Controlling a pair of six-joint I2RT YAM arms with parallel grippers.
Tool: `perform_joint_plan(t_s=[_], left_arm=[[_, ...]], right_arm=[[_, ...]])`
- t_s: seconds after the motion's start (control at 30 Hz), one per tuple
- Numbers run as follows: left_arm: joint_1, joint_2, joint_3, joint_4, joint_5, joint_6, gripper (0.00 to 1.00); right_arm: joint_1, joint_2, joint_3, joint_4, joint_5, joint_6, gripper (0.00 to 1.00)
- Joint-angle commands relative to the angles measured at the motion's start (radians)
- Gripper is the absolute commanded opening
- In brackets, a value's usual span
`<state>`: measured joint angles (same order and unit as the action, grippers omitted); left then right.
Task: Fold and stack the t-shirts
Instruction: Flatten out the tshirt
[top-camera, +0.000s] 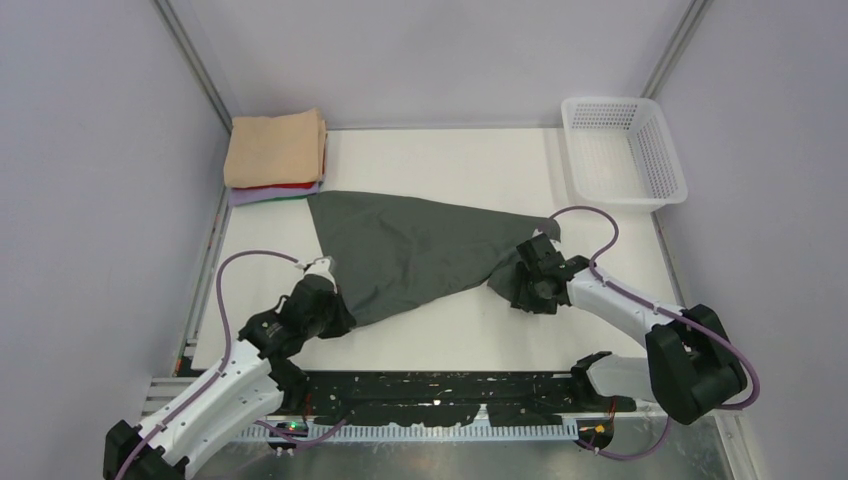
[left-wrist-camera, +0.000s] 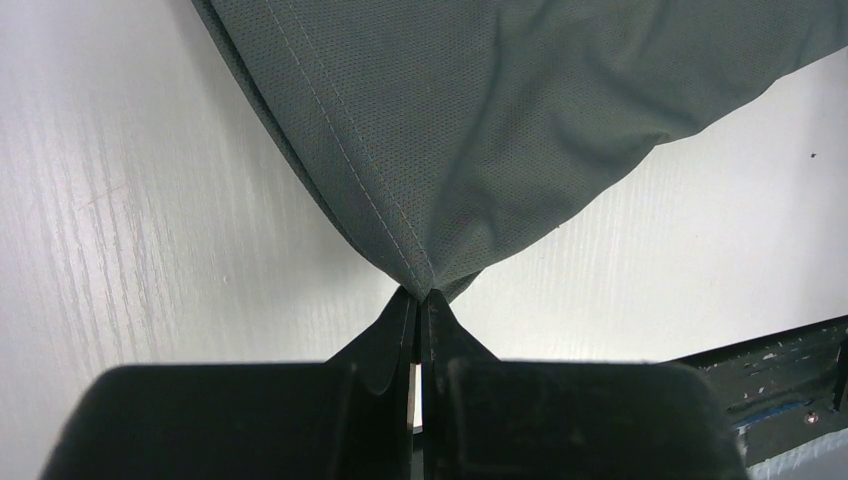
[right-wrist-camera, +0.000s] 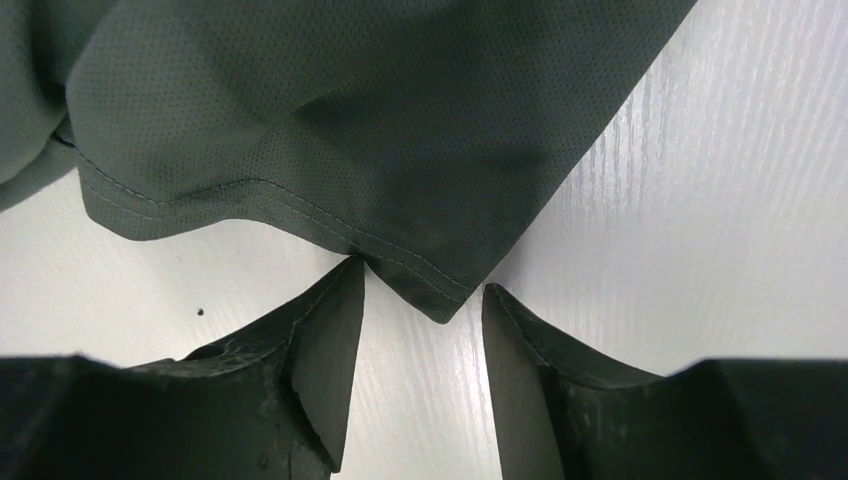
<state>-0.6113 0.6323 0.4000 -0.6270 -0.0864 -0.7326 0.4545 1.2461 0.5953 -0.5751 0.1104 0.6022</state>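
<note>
A dark charcoal-grey t-shirt (top-camera: 420, 250) lies stretched across the middle of the white table (top-camera: 450, 340). My left gripper (top-camera: 338, 312) is shut on its near left corner; in the left wrist view the cloth (left-wrist-camera: 500, 110) bunches to a point at the closed tips (left-wrist-camera: 420, 295). My right gripper (top-camera: 508, 285) stands open at the shirt's right end. In the right wrist view a hemmed corner (right-wrist-camera: 440, 290) lies flat on the table between the spread tips (right-wrist-camera: 421, 277), its hem touching the left finger. A folded stack (top-camera: 275, 150) sits at the back left, peach-tan on top of red and pale lavender.
A white mesh basket (top-camera: 625, 150) stands at the back right corner. Grey walls with metal rails close in the table on three sides. A black slotted rail (top-camera: 440, 395) runs along the near edge between the arm bases.
</note>
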Motion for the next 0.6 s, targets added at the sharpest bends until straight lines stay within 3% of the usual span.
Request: perform_joint_plan(t_s=[0.0,0.2,0.3,0.37,0.57], left_arm=[[-0.002,-0.012,-0.012,0.003,-0.020,-0.010,0.00],[-0.003,-0.011,-0.012,0.012,-0.039,-0.018,0.00],[-0.004,-0.007,-0.009,0.022,-0.053,-0.025,0.00],[-0.003,-0.004,-0.004,0.044,-0.059,-0.025,0.00],[-0.002,0.023,0.061,0.200,-0.094,0.031,0.00]], right_arm=[[0.004,0.046,-0.009,0.084,0.023,0.026,0.52],[0.004,0.100,-0.004,0.111,0.055,0.033,0.37],[0.005,0.109,-0.008,0.137,0.068,0.027,0.16],[0.003,0.095,-0.005,0.150,0.099,0.023,0.07],[-0.001,-0.007,0.051,0.224,0.237,0.020,0.05]])
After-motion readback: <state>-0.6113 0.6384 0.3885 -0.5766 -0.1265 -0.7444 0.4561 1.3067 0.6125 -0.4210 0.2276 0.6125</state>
